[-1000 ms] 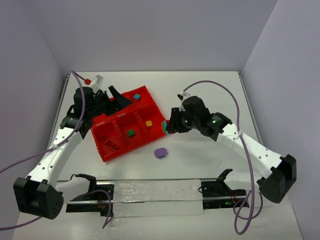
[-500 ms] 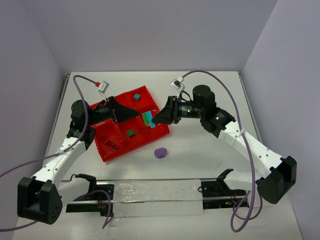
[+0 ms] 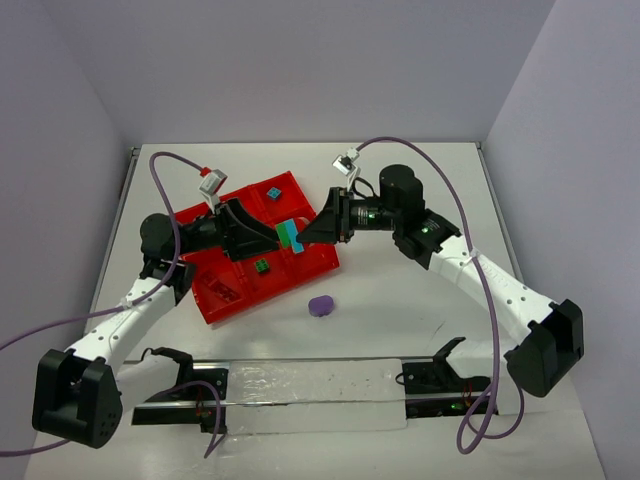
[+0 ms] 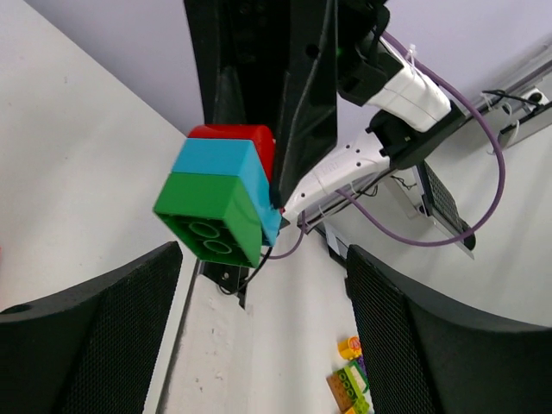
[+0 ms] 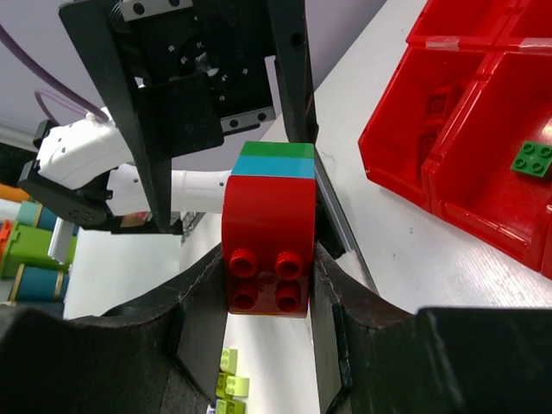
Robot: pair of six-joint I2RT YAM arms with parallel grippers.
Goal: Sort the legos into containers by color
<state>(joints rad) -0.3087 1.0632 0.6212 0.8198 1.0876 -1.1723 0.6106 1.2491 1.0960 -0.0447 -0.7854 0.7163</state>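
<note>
The right gripper (image 5: pixel 269 259) is pressed onto the lego stack (image 5: pixel 267 226), its two dark fingers (image 5: pixel 200 321) pinching the red piece from either side. Straight ahead of it, the left gripper (image 4: pixel 263 252) faces it tip to tip, jaws spread; the stack's green end lies in the gap in front of its fingers (image 4: pixel 86 336), which do not touch it.

Both grippers lie roughly level and point at each other above the red tray (image 3: pixel 318 268). The right arm reaches in from its base and bends at the elbow, wrist turned toward the left arm. The left arm rises from its own base and leans toward the right one.

The stack is three pieces joined: a red one with a rounded top and four studs facing the right wrist, a thin teal one in the middle, and a green one whose hollow underside faces the left wrist.

Below the grippers, tray compartments hold a green lego (image 3: pixel 262 266), red legos (image 3: pixel 222 290) and a teal lego (image 3: pixel 273 192). A purple lego (image 3: pixel 321 305) lies on the table (image 3: pixel 400 300), nearer the tray than the bases.
</note>
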